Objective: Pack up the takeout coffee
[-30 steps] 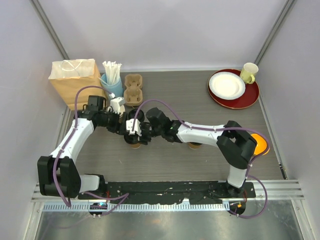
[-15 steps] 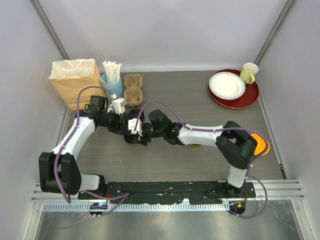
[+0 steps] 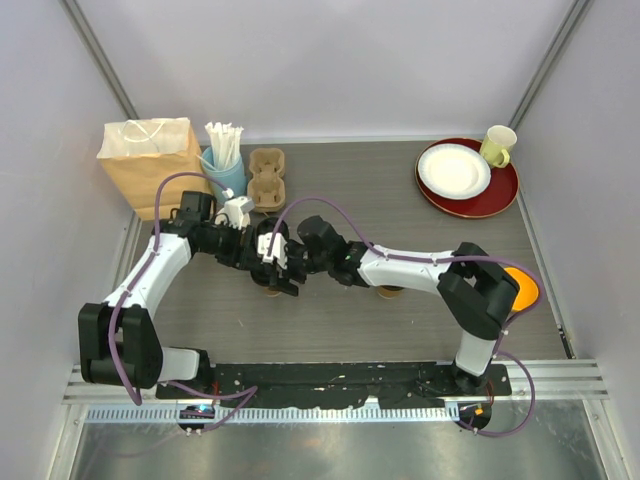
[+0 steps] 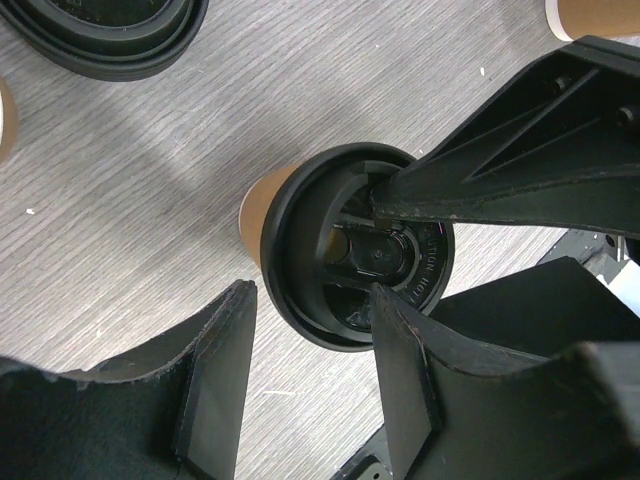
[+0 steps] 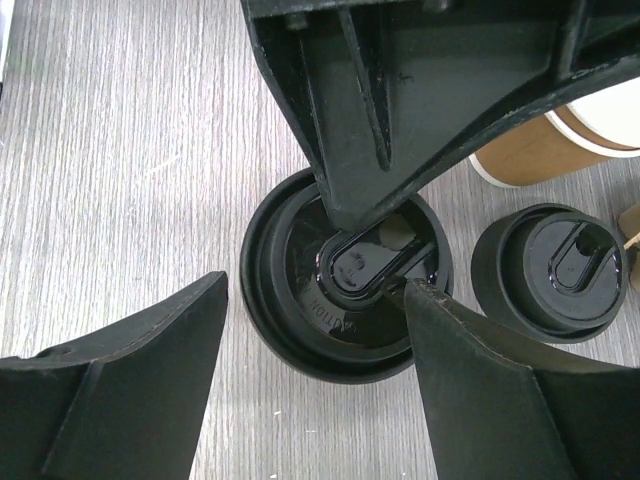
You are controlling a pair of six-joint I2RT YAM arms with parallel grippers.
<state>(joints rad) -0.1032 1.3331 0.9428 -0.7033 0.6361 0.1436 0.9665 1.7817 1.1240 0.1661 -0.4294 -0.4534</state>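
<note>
A brown paper cup with a black lid stands on the table's left middle, and both grippers hover over it. My left gripper is open and spans the lid's near rim. My right gripper is open, and one fingertip touches the lid by its sip tab. A second brown cup is mostly hidden under my right forearm. It also shows in the left wrist view.
Another black lid sits beside the cup; what is under it is hidden. Behind it is a brown white-rimmed cup. At the back left are a paper bag, a straw cup and a pulp carrier. At the back right are a red plate and a yellow mug.
My right gripper has opened wider over the cup's lid. The left arm has barely moved. The cup stays in place.
</note>
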